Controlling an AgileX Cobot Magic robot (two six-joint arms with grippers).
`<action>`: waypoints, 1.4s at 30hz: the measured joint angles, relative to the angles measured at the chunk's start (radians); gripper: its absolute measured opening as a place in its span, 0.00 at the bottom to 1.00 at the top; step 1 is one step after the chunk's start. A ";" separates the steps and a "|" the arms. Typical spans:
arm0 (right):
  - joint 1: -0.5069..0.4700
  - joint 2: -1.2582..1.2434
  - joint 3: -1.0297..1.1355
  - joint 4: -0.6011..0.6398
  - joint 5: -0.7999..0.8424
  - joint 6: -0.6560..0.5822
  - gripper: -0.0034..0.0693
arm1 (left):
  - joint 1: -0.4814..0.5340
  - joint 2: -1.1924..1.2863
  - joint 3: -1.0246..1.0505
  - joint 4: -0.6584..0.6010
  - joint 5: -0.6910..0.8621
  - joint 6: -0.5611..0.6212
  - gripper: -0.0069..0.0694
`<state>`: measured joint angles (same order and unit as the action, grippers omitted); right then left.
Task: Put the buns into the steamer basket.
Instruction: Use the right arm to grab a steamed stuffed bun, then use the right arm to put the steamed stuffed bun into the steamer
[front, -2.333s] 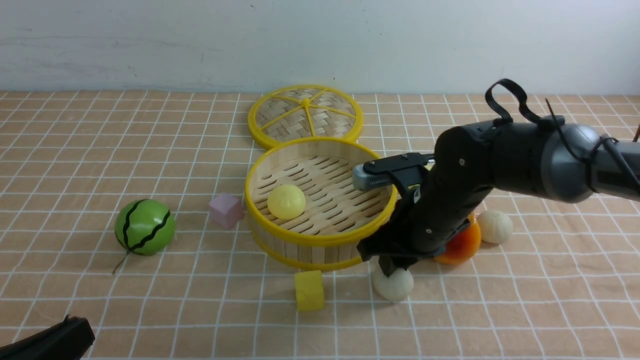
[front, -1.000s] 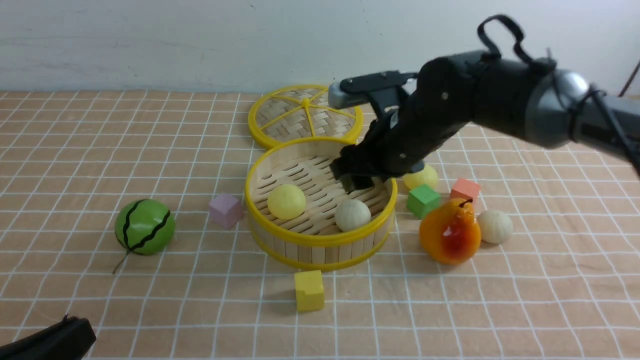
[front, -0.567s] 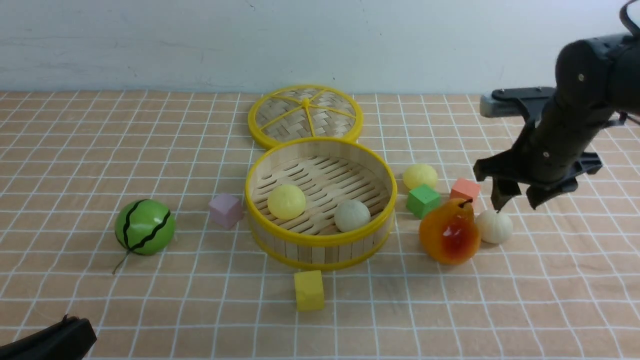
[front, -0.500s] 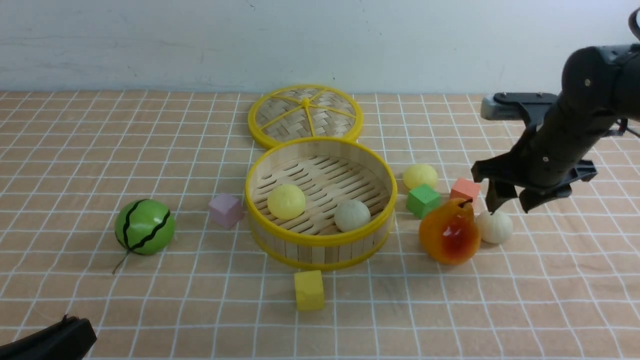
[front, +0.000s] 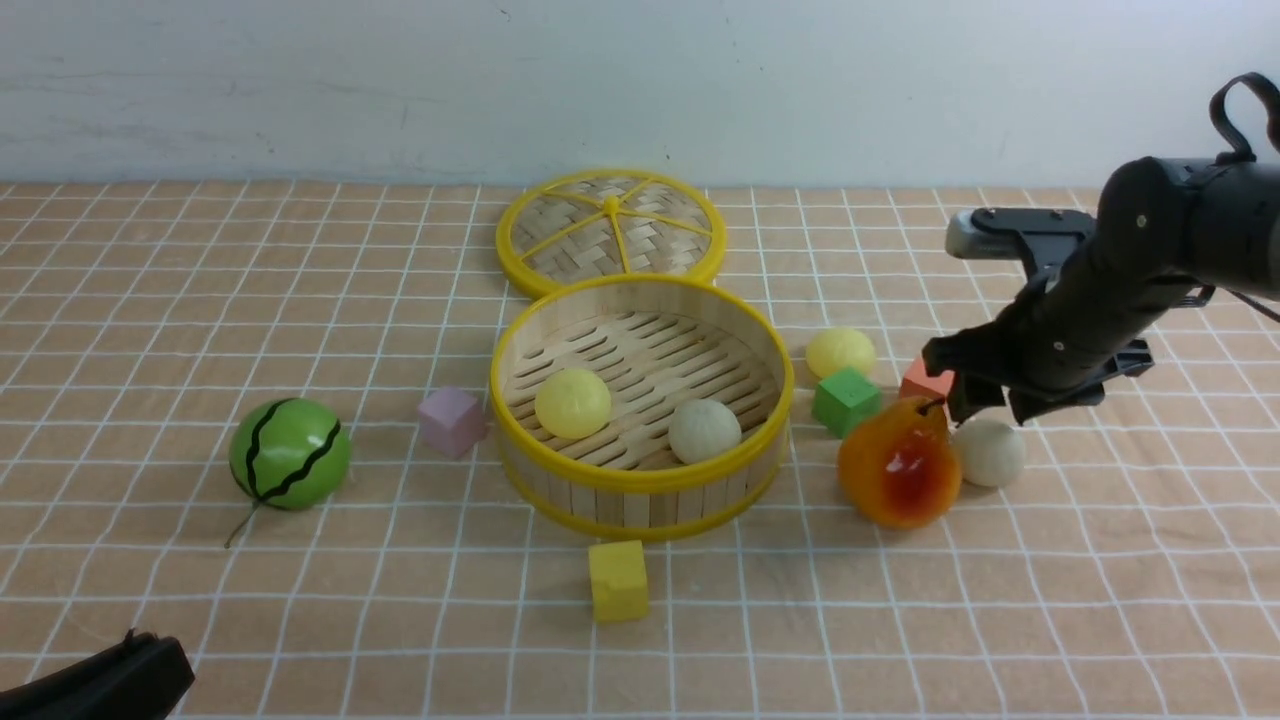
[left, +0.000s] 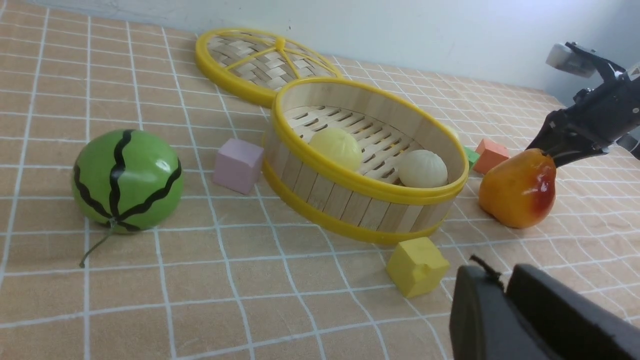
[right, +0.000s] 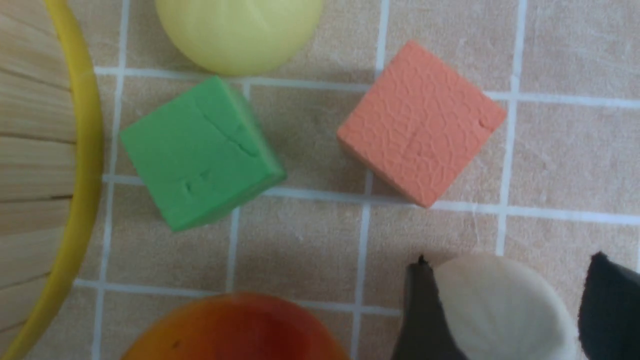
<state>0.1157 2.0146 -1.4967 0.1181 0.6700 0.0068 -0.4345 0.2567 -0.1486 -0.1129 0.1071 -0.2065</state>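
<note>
Buns: two lie on the slatted floor of the basket (front: 640, 487), one yellow (front: 572, 402) and one white (front: 704, 430). Two are outside on the cloth to its right, a yellow one (front: 840, 352) behind the green cube (front: 846, 400) and a white bun (front: 990, 452) just beside the pear (front: 900, 465). The right gripper (front: 985, 405) stands over this white bun. The wrist view shows its fingers (right: 422, 310) parted and set on either side of the bun (right: 495, 310), one slipped between bun and pear. The far finger appears to leave a sliver of cloth free, so the bun is flanked, not clamped, and sits on the cloth. A descent from above probably suits the crowding, since the pear blocks a sideways approach. The right arm reaches in from the right, its forearm sloping down and its fingers pointing at the cloth. The left gripper (left: 507, 290) is held up at the near left, holding nothing. Its jaws are nearly shut.
</note>
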 joint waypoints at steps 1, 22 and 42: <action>0.000 0.001 0.000 0.000 -0.003 0.000 0.60 | 0.000 0.000 0.000 0.000 0.000 0.000 0.19; -0.005 0.011 0.000 -0.016 0.023 -0.024 0.09 | 0.000 0.000 0.000 0.000 0.000 0.000 0.21; 0.260 -0.036 -0.165 0.173 -0.090 -0.166 0.07 | 0.000 0.000 0.000 0.000 0.000 0.000 0.24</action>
<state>0.3756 1.9786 -1.6617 0.2915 0.5795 -0.1593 -0.4345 0.2567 -0.1486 -0.1129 0.1071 -0.2065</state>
